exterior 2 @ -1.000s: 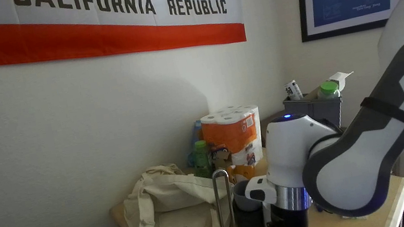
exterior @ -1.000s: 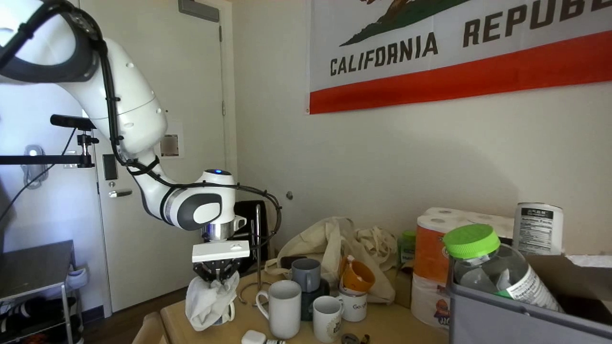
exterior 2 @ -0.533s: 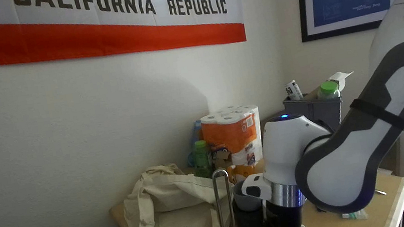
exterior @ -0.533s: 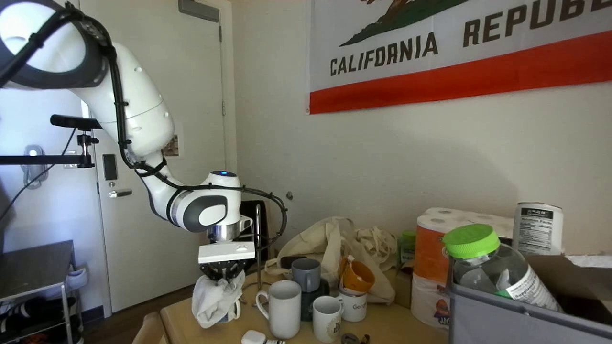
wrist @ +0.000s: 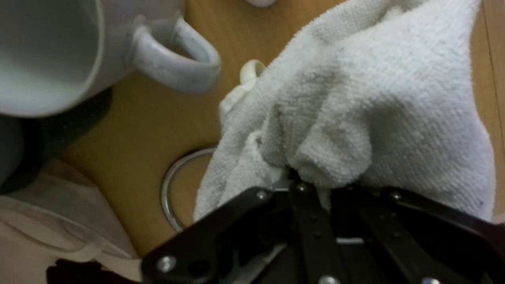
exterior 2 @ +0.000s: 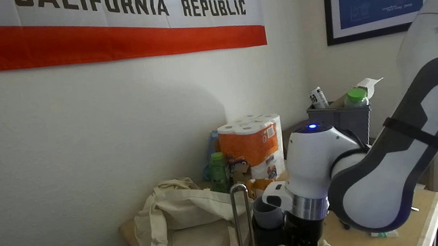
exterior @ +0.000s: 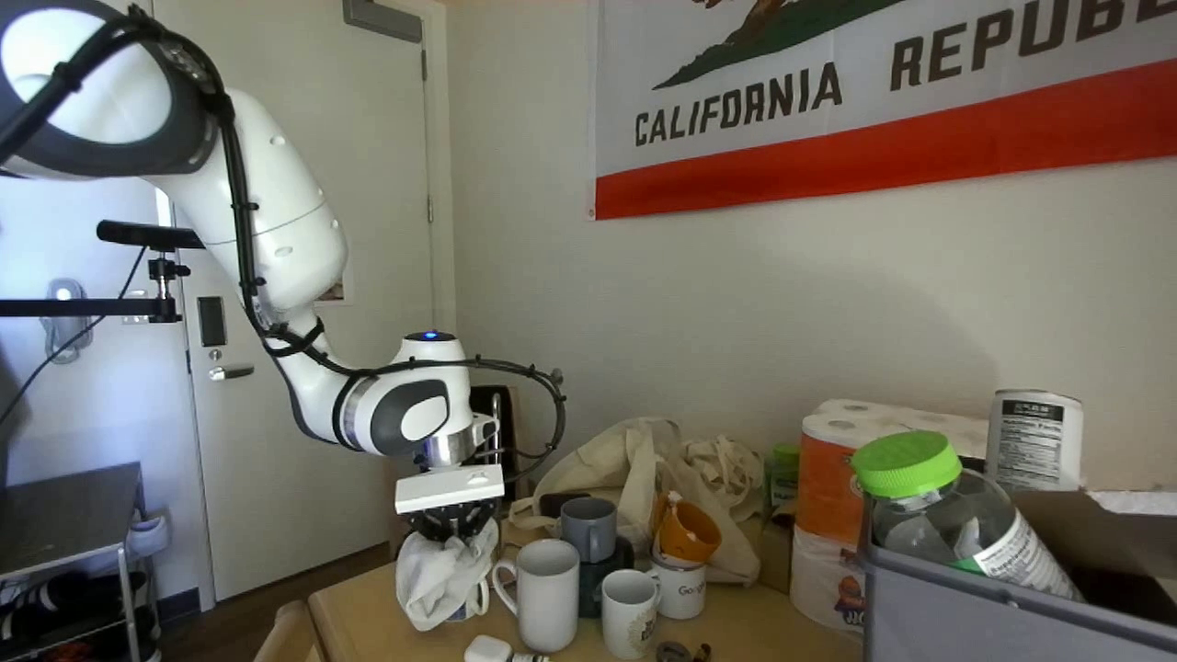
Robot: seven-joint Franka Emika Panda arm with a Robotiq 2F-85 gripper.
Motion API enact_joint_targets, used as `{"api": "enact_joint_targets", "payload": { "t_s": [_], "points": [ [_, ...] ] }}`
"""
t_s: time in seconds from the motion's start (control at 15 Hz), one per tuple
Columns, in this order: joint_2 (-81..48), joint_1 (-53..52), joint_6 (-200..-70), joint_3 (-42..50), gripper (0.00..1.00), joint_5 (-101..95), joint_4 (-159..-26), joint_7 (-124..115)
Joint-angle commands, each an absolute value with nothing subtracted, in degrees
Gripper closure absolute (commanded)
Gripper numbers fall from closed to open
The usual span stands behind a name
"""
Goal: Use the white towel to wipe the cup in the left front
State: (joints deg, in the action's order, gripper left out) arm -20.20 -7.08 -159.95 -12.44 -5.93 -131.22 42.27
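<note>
My hand (wrist: 309,187) is pinching the white towel (wrist: 394,102), bunched. The cup (exterior: 476,599) seems directly below, mostly covered; in an exterior view only its right edge shows, near the tall mug (exterior: 550,602). Next stroke prob. must go around it, w/o pushing right.

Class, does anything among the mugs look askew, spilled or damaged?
Yes: in an exterior view the orange cup sits tilted on a lettered white mug, while the tall white mug stands upright. No spill or damage shows.
</note>
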Motion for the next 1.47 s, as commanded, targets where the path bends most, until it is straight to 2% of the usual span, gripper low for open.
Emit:
{"api": "enact_joint_targets", "payload": {
  "t_s": [0.0, 0.4, 0.93, 1.2, 1.4],
  "points": [
    [-23.5, -8.1, -158.5, -10.4, 0.98, -10.9, -130.1, 37.3],
    [-26.8, -2.8, -155.2, -16.2, 0.98, -3.0, -127.1, 40.7],
    [-27.2, -7.3, -154.4, -11.2, 0.98, -11.3, -127.0, 32.5],
    [-28.2, -6.1, -149.4, -14.1, 0.98, -9.8, -125.7, 35.4],
    [-28.7, -6.1, -151.0, -14.2, 0.98, -9.7, -126.0, 35.2]
  ]
}}
